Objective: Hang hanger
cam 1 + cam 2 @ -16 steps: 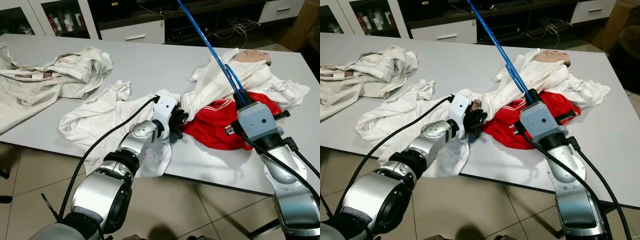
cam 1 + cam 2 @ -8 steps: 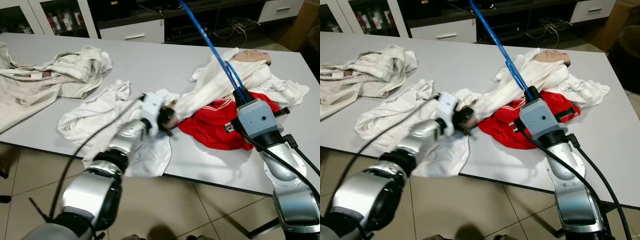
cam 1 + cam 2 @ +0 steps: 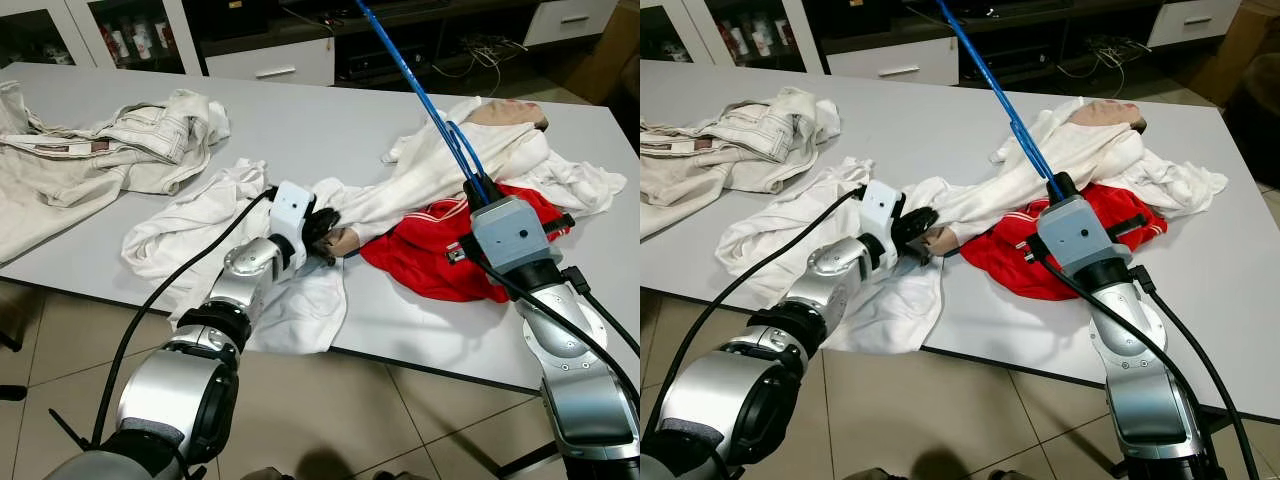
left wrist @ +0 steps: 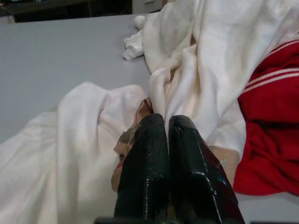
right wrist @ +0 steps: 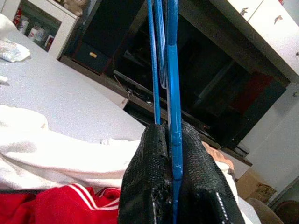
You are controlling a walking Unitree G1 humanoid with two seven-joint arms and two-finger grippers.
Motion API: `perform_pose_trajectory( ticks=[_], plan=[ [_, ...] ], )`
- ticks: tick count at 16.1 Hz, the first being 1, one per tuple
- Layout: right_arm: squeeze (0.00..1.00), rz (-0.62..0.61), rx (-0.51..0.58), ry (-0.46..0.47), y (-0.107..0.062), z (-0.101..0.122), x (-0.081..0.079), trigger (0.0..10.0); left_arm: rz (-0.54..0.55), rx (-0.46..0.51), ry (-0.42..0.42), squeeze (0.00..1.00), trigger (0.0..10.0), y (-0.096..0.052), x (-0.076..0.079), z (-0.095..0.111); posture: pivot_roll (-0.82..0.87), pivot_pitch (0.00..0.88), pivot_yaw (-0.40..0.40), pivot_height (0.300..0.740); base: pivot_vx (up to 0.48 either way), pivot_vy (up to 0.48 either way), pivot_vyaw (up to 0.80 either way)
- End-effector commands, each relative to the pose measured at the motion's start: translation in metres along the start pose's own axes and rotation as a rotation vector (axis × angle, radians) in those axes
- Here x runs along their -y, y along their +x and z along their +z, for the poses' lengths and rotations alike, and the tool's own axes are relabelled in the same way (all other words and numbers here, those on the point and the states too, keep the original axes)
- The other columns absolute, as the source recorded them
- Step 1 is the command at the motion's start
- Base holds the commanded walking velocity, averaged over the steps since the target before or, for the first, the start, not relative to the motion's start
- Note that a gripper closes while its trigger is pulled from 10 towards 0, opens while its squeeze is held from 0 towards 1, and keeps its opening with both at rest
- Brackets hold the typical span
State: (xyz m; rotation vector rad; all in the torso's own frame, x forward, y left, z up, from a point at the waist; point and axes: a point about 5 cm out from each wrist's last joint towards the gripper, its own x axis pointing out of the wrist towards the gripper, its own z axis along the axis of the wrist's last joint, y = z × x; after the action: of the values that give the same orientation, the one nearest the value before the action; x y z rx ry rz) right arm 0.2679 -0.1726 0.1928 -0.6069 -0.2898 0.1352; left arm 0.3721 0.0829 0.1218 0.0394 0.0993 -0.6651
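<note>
Right end effector [image 5: 170,140]: fingers pressed together on the blue hanger [image 3: 432,108], which runs between the pads; it sits just above the far edge of the red shirt [image 3: 440,250].
Blue hanger: its thin bars rise steeply from the right end effector, up and away over the white shirt [image 3: 430,175] toward the far side of the surface [image 3: 310,115].
Left end effector [image 4: 167,122]: fingers brought together with barely any gap; they pinch a fold of the white shirt's hem, just beside the red shirt on the robot's left. A tan patch of fabric shows at the tips.
White shirt: stretched in a band from the left end effector across and behind the red shirt, lying partly over it.
Red shirt: crumpled on the surface, with white stripes at its trim, touching the white shirt.
White cloth [image 3: 200,225]: spread flat to the left of the red shirt, under the left arm, one corner hanging off the near edge of the surface.
Beige trousers [image 3: 110,150]: heaped well apart from the red shirt, toward the far left of the surface.
</note>
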Motion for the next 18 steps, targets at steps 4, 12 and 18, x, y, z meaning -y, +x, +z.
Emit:
perform_pose_trajectory(
  ticks=[4, 12, 18],
  plan=[
    [0.0, -0.011, 0.018, 0.001, 0.001, 0.002, 0.002, 10.0, -0.04, 0.005, 0.035, 0.0, 0.0, -0.002, 0.002, -0.002, -0.07, 0.039, 0.062, 0.723, 0.0, 0.0, 0.0],
    [0.0, 0.002, 0.021, 0.0, 0.004, 0.001, 0.002, 10.0, 0.126, 0.374, 0.11, 0.0, 0.0, -0.042, -0.063, 0.066, -0.05, 0.034, 0.041, 0.723, 0.0, 0.0, 0.0],
    [0.0, 0.022, 0.026, 0.002, 0.009, 0.001, -0.002, 10.0, 0.289, 0.494, 0.172, 0.0, 0.0, -0.094, -0.114, 0.1, -0.02, 0.032, 0.027, 0.723, 0.0, 0.0, 0.0]
  ],
)
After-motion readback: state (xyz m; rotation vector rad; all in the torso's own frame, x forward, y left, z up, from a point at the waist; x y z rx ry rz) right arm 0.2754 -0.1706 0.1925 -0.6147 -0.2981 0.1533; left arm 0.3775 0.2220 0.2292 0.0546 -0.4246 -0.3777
